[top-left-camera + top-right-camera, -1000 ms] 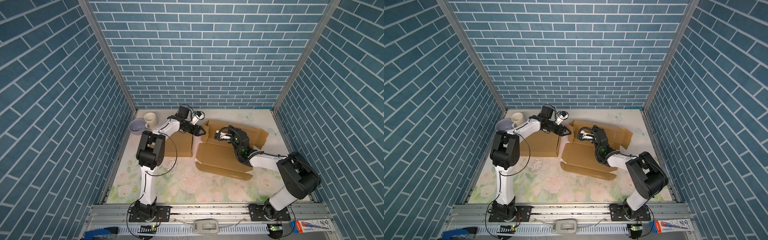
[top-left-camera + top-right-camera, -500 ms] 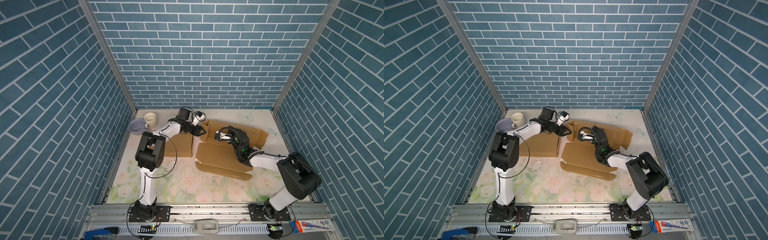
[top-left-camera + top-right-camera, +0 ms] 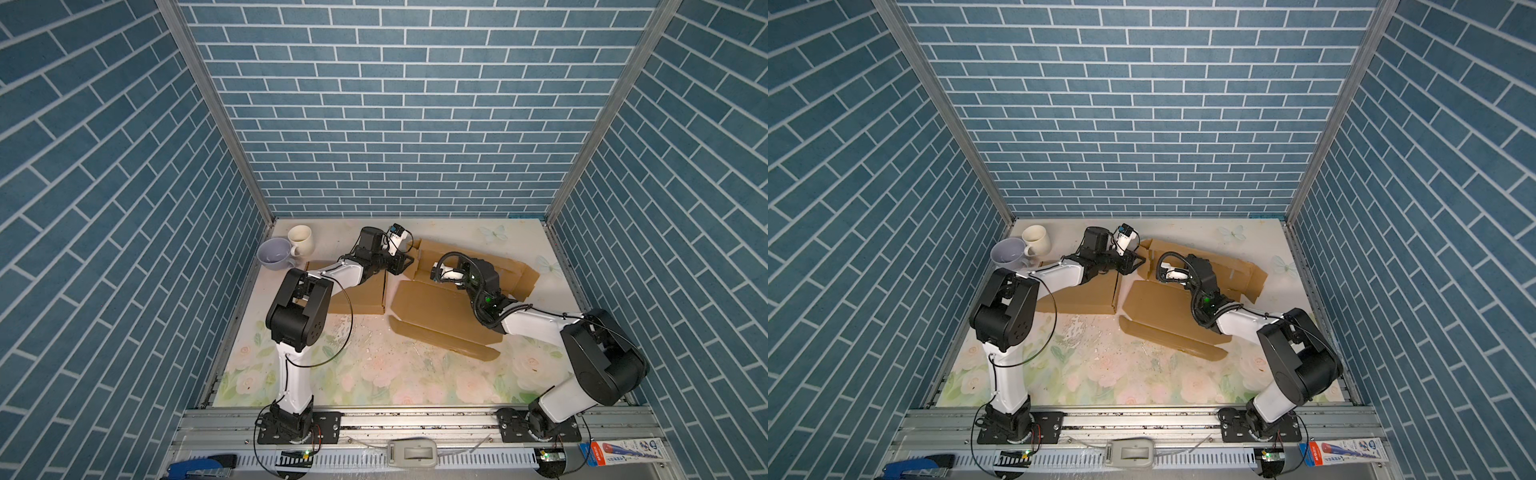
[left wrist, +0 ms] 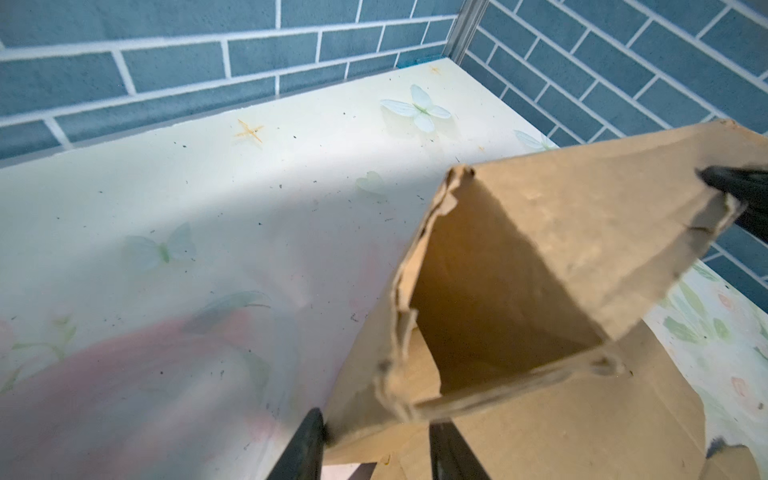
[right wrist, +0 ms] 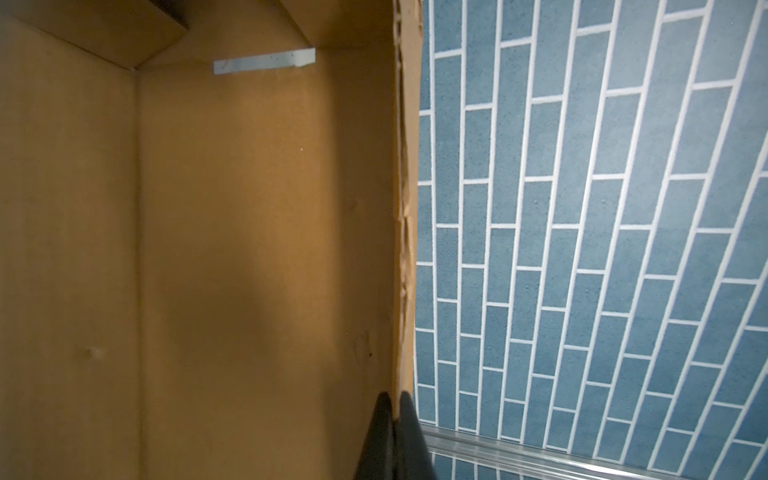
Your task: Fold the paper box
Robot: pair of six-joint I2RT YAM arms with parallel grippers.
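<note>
2 mugs (image 3: 300, 241) near box (image 3: 428, 299), top views only

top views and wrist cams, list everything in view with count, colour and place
paper box: one, brown, partly folded, back middle of table
mug: one, cream, back left corner
cup: one, lavender, beside the mug
table: one, pale floral
walls: three, blue brick, around table
grey device: one, front rail, middle
packet: one, white, red and blue, front right
left arm, right arm: two, black and white
left tool: black, jaws either side of a box flap
right tool: black, shut on a box wall edge
</note>
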